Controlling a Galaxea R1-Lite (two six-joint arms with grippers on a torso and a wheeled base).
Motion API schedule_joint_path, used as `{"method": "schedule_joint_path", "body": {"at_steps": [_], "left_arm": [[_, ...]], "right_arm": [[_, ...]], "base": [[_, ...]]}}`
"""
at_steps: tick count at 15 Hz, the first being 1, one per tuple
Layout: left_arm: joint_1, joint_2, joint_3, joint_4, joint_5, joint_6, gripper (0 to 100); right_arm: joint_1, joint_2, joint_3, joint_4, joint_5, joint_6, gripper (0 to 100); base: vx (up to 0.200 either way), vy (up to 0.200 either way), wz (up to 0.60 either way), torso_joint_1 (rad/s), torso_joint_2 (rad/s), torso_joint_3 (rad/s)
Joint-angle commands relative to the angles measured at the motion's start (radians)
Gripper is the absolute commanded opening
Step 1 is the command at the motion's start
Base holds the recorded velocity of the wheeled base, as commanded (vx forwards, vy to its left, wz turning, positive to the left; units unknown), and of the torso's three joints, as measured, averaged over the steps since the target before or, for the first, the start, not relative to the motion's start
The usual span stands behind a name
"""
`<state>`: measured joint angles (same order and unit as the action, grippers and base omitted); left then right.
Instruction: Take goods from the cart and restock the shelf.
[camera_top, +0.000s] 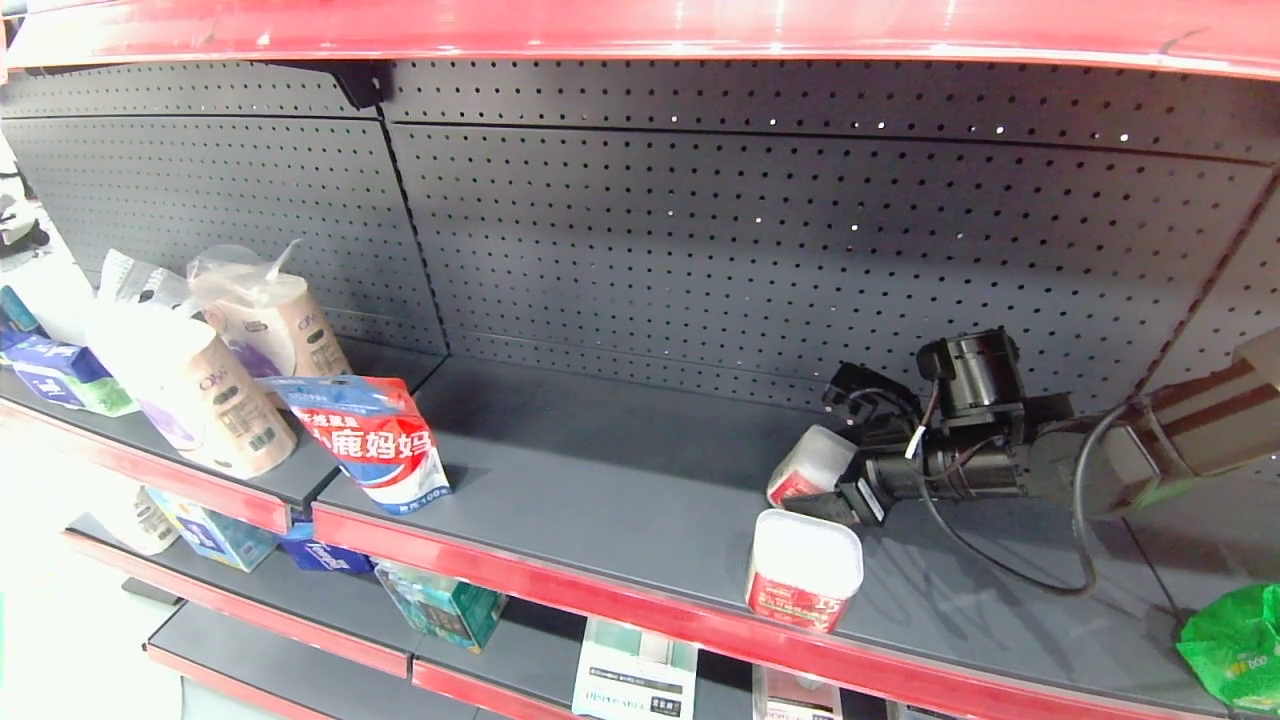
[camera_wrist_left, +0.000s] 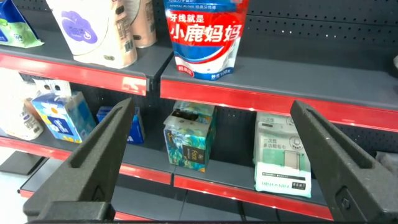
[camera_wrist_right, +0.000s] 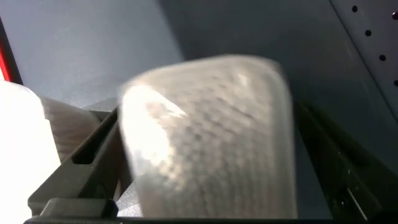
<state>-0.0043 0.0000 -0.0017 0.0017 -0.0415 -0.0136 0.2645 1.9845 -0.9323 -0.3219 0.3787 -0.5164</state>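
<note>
White tub (camera_top: 803, 468) w/ red label: in the head view you have it between the open fingers of the right gripper (camera_top: 838, 470), tipped on its side, low down at the grey shelf deck (camera_top: 620, 480), right of centre. You can't tell if it touches the deck. A second tub (camera_top: 805, 568) of the same kind stands upright just in front, at the red front edge. Far to the left on the same level you see a red-white-blue pouch (camera_top: 375, 440) standing near the edge. Beyond it, on the next shelf section, are two wrapped paper rolls (camera_top: 195, 385), then blue-green packs (camera_top: 60, 372). A green bag (camera_top: 1235, 645) lies at the far right.

Left wrist view: your left gripper (camera_wrist_left: 211, 106) is spread wide w/ nothing between the fingers (camera_wrist_left: 106, 149), out in front of the shelf. Ahead of it, the pouch (camera_wrist_left: 205, 37) sits on the upper level. One level down are a teal box (camera_wrist_left: 189, 137), a white-green pack (camera_wrist_left: 283, 158) and a blue pack (camera_wrist_left: 62, 115).

Right wrist view: the white tub (camera_wrist_right: 211, 137) sits between both fingers (camera_wrist_right: 87, 165), not gripped. The second tub (camera_wrist_right: 22, 137) shows at the frame edge, close beside.
</note>
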Motion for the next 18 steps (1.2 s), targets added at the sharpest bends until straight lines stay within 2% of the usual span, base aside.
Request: {"method": "schedule_joint_path", "body": {"at_steps": [1, 6, 18], "left_arm": [[0.0, 0.0, 0.0, 0.0, 0.0, 0.0, 100], [0.0, 0.0, 0.0, 0.0, 0.0, -0.002, 100], [0.0, 0.0, -0.001, 0.0, 0.0, 0.0, 100]], "right_arm": [[-0.001, 0.001, 0.0, 0.0, 0.0, 0.001, 100], [0.001, 0.002, -0.02, 0.001, -0.037, 0.007, 100], [0.013, -0.032, -0.019, 0.001, -0.044, 0.009, 100]], "base": [[0.0, 0.0, 0.0, 0.0, 0.0, 0.0], [0.0, 0.0, 0.0, 0.0, 0.0, 0.0], [0.0, 0.0, 0.0, 0.0, 0.0, 0.0]]}}
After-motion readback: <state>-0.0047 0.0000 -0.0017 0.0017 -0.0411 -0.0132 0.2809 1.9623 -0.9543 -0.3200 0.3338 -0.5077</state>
